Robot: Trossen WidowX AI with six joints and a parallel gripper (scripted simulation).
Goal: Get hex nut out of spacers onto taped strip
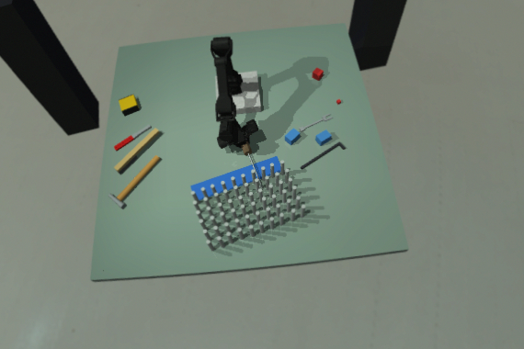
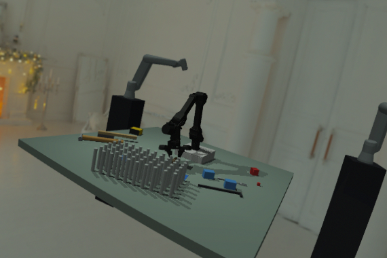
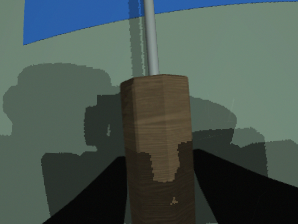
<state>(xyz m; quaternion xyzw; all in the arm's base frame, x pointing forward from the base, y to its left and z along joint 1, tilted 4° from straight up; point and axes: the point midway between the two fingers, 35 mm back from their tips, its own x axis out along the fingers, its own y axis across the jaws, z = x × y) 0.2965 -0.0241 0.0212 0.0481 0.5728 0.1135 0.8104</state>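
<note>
Brown wood forms the handle (image 3: 158, 163) of the hook tool (image 1: 251, 163), which the gripper (image 1: 242, 141) has its fingers clamped around. A thin grey rod (image 3: 149, 16) runs from the handle, crosses the blue taped strip (image 1: 230, 181), and enters the near rows of the grey spacers (image 1: 250, 213) toward their right half. The tip disappears among the posts in the top view, so its exact lane cannot be read.

The nut cannot be made out in any view; it is presumably hidden among the posts, and nothing lies on the visible part of the strip.

Risks from this position:
- The rod passes close between upright posts. Any sideways sweep of the wrist would likely press the rod against a post and shift or topple it.
- Because the tip is hidden, the hook may snag a post base instead of the nut; pulling back would then drag that post.
- Lowering the wrist could bring the fingers or handle against the front row, which stands just beside the strip.
- A fast pull could send the nut past the strip toward the arm's white base (image 1: 250, 95).

Other tools lie well apart: a hammer (image 1: 136, 182), wooden bar (image 1: 138, 150) and screwdriver (image 1: 131, 138) on the left, an angled key (image 1: 323, 155) on the right.
</note>
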